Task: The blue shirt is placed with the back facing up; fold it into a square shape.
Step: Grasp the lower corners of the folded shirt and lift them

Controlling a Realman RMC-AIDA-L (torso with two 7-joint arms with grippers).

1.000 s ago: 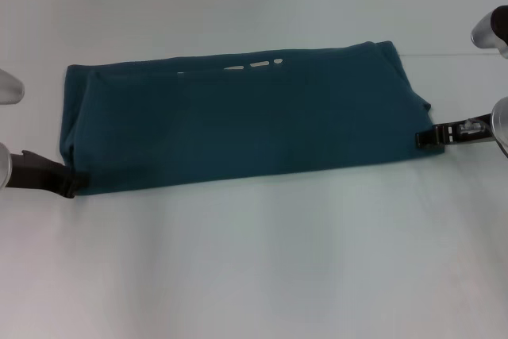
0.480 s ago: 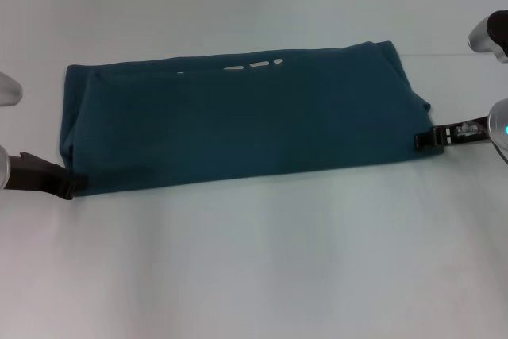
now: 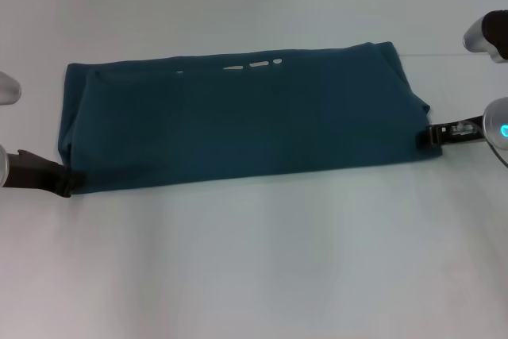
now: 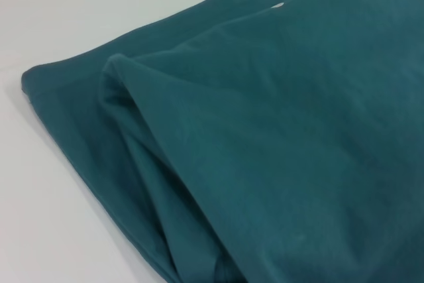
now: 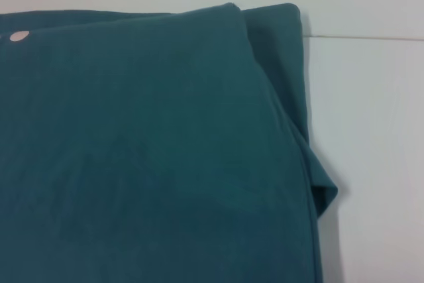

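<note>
A plain white table (image 3: 254, 267) lies bare along its near edge. Past that bare strip, the dark teal-blue short-sleeved knit shirt (image 3: 246, 125) lies flat as a long folded band, its long axis running side to side across the robot's front.

The left tool (image 3: 63, 182) sits at the band's near left corner, touching the cloth edge. The right tool (image 3: 432, 136) sits at the near right corner, likewise touching the fabric. The shirt therefore lies between the two tools, stretching inward from each one, and each arm is nearest its own end. Whether either tool is clenched on the cloth or released cannot be told.

The left wrist view shows stacked layers with a soft ridge along the fold at that end. The right wrist view shows a doubled corner with a small flap sticking out.

Judging from this layout, making a square calls for bringing one short end across toward the other.

At the far edge of the band, a few pale gaps (image 3: 252, 65) show through.
</note>
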